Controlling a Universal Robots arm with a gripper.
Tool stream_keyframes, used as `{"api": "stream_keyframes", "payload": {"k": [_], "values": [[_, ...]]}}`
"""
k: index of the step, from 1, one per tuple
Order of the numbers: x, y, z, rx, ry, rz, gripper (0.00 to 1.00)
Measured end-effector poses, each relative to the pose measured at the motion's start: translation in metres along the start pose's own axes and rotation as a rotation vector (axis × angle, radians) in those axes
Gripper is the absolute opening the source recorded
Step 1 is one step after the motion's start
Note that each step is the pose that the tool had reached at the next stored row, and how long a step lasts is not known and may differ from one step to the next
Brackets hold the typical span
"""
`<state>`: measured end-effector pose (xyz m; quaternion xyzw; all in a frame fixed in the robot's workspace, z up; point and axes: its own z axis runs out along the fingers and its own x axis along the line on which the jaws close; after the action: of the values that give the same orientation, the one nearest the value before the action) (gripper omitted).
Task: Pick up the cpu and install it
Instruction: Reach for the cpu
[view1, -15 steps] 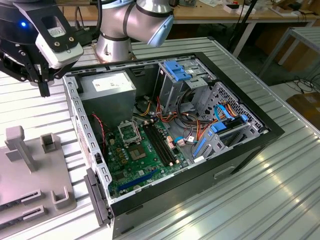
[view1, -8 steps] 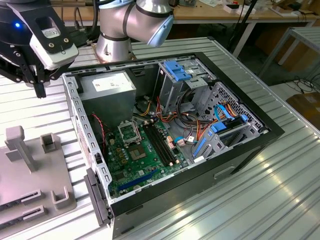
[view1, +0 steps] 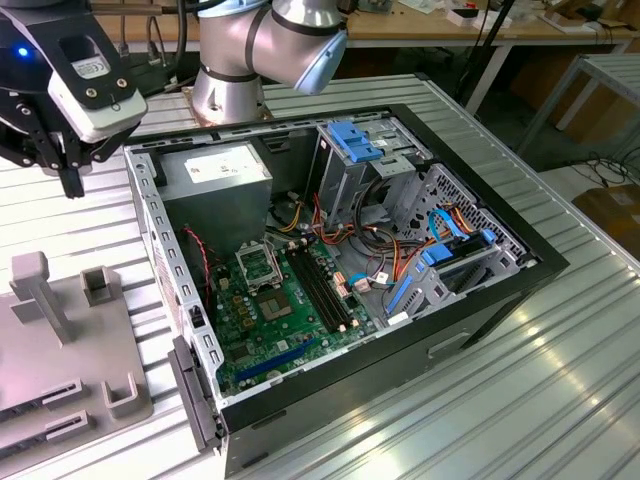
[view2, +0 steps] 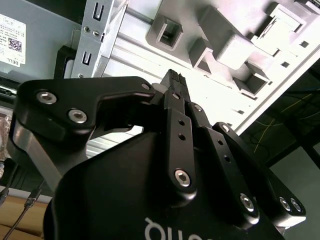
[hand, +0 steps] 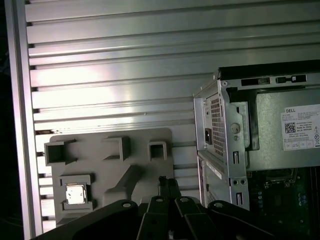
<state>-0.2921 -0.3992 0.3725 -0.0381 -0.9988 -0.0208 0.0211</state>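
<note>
Three times looked, one view after another.

In the exterior view, found the gripper (view1: 72, 182) hanging at the exterior view's left, above the table (view1: 560, 380), just left of the far left corner of the case (view1: 500, 300), tips pressed together on nothing. Noted the case lying open, with the board (view1: 290, 320) flat on its floor, the socket (view1: 258, 265) toward the board's far end and the slots (view1: 322, 290) just right of it. Saw the grey fixture (view1: 60, 350) on the table, left of the case and close beside it, nearer than the gripper. Placed the arm (view1: 228, 95) at the far side, behind the case.

In the second wrist view, looked along the gripper (view2: 173, 76) and found its fingers (view2: 177, 125) meeting at the tips, closed, gripping nothing. Made out the fixture (view2: 225, 45) beyond the tips and an edge of the case (view2: 95, 35) beside it.

In the first wrist view, spotted the cpu (hand: 76, 194) lying flat in a square recess of the fixture (hand: 120, 170), pale metal face up, apart from the gripper (hand: 167, 182) and touched by nothing. Found the closed tips over the fixture's side toward the case (hand: 225, 130), between cpu and case. Saw the power supply (hand: 270, 135) and a strip of board (hand: 280, 200) inside the case.
</note>
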Motion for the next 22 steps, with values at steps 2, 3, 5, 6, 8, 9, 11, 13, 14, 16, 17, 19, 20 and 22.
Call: {"api": "stream_keyframes", "payload": {"k": [2,3,5,6,8,9,11,13,14,16,17,19,20,22], "values": [[0.0017,-0.0001,0.0003,0.0000,0.0011,0.000,0.13],[0.0025,-0.0002,0.0004,0.0001,0.0016,0.000,0.13],[0.0053,-0.0004,0.0010,0.0003,0.0035,0.000,0.13],[0.0065,-0.0005,0.0012,0.0002,0.0043,0.000,0.13],[0.0081,-0.0007,0.0014,0.0003,0.0054,0.000,0.13],[0.0091,-0.0007,0.0016,0.0004,0.0060,0.000,0.13],[0.0111,-0.0009,0.0020,0.0005,0.0074,0.000,0.13],[0.0126,-0.0010,0.0022,0.0005,0.0084,0.000,0.13],[0.0137,-0.0011,0.0024,0.0007,0.0091,0.000,0.13],[0.0156,-0.0013,0.0027,0.0007,0.0103,0.001,0.13],[0.0166,-0.0014,0.0029,0.0008,0.0110,0.001,0.13],[0.0189,-0.0016,0.0033,0.0009,0.0119,0.001,0.13],[0.0199,-0.0017,0.0034,0.0009,0.0124,0.001,0.13],[0.0221,-0.0022,0.0038,0.0009,0.0134,0.001,0.13]]}}
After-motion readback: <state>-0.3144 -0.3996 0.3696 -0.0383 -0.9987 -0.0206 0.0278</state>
